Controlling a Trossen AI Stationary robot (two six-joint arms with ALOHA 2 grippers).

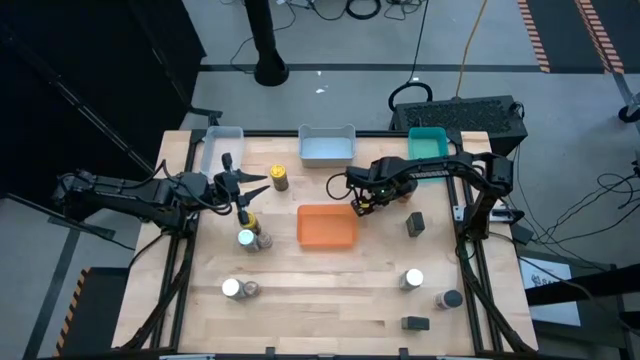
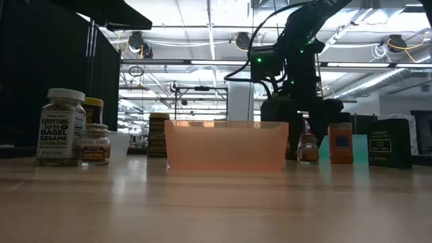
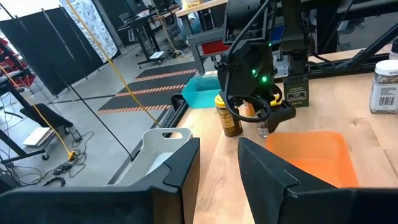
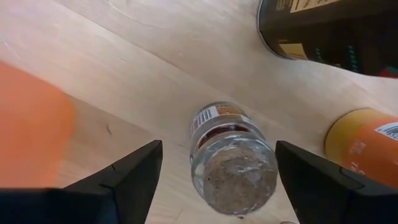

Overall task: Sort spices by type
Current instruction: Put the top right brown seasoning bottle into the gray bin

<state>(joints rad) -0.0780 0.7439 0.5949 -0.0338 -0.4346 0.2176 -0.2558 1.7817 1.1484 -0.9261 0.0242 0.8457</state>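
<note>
Beside the orange tray (image 1: 326,226), just off its far right corner on the wooden desk (image 1: 330,300), stands a small clear spice jar (image 4: 233,158) with a perforated shaker top and reddish contents. The right tool (image 4: 217,177) hangs directly over it, fingers spread wide with one on each side of the jar, neither touching it. The jar stands upright, its long axis vertical, so the tool looks straight down onto its top; the jar sits roughly centred in the gap, perhaps slightly toward one finger. A straight descent looks enough to bring the fingers around the body.

Close by the jar are a dark container (image 4: 323,28) and an orange-labelled container (image 4: 367,146), both near enough that a finger might brush them on the way down.

From the left wrist view, the right arm's wrist hides most of the jar, with a brown jar (image 3: 230,118) standing beside it.

The left tool (image 1: 232,185) waits over the desk's left side, well apart from this jar, its fingers part-way open and holding nothing. Near it stand a yellow-lidded jar (image 1: 279,177) and a pair of jars (image 1: 250,236) at the tray's left. Other jars stand along the near edge of the desk, among them a white-lidded one (image 1: 231,288).

The right arm is plainly the nearer one for this jar.
</note>
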